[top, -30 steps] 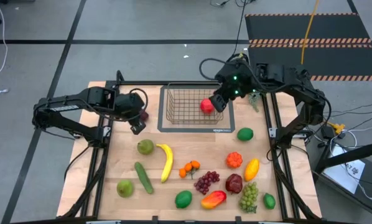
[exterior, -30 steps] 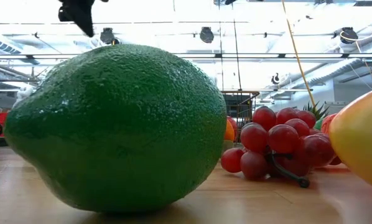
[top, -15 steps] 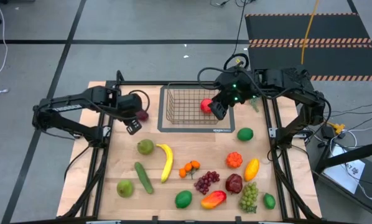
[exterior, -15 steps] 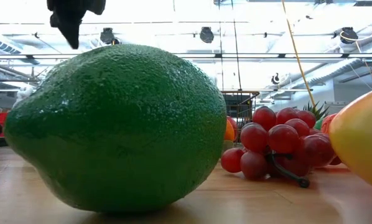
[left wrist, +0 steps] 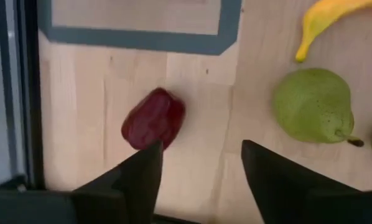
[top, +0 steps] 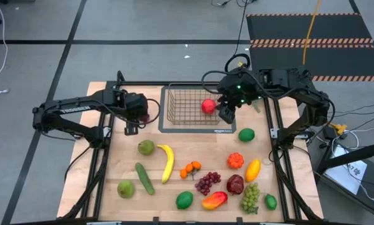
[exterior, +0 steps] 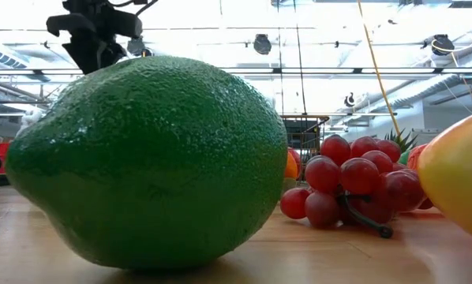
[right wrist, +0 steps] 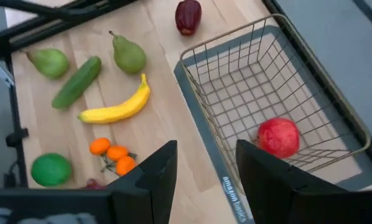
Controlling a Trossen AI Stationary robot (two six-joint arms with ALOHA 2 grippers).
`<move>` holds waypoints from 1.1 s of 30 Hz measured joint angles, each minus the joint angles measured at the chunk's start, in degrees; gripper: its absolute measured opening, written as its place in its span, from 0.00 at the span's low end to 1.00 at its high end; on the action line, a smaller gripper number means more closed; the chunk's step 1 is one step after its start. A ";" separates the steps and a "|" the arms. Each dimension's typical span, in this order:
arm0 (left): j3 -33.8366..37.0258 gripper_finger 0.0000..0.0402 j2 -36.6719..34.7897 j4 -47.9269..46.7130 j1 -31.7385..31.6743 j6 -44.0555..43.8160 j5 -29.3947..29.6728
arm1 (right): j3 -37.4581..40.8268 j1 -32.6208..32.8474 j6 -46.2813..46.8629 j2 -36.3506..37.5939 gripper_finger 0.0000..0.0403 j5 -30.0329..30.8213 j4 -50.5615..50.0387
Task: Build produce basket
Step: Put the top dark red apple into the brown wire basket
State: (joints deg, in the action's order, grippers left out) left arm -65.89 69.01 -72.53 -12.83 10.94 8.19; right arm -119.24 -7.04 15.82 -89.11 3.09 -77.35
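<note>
While your left gripper hangs over the bench's left edge, its fingers stand apart with nothing between them, and a dark red fruit lies on the wood just ahead of the fingertips, clear of both. You can see that same fruit from above, tucked against the gripper between it and the basket's grey mat. Your right gripper sits at the basket's right side, above the mat's right edge; its fingers are parted and empty. The basket stands on the mat at the middle of the bench's far edge, and you have one red apple inside it, near its right wall.

Everything else of the produce is on the bare wood nearer you: a green pear and a banana side by side left of centre, a cucumber and a second pear towards the near left corner, small oranges and purple grapes at the middle, a lime and a mango at the near edge, green grapes towards the near right corner.
</note>
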 joint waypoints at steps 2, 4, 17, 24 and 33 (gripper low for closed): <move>0.14 0.60 -0.02 0.61 0.21 1.57 -0.02 | 0.02 -0.53 -1.91 0.59 0.40 0.07 -0.84; 0.18 0.63 0.00 1.33 0.27 2.67 0.76 | 0.00 -1.40 -3.74 1.15 0.40 0.13 -0.94; 0.16 0.97 3.65 4.85 -4.24 13.53 3.92 | 0.00 -9.45 -18.36 4.70 0.40 0.02 1.28; 0.20 0.98 9.97 6.74 -7.50 19.22 3.91 | 0.00 -11.26 -20.35 6.28 0.40 -0.15 1.28; 0.20 0.98 15.99 9.11 -11.15 21.61 1.26 | 0.00 -11.31 -12.09 7.35 0.40 0.09 2.48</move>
State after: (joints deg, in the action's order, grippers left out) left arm -65.69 85.00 -63.43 -23.98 32.55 9.45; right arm -119.24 -18.35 3.73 -81.76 3.18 -74.87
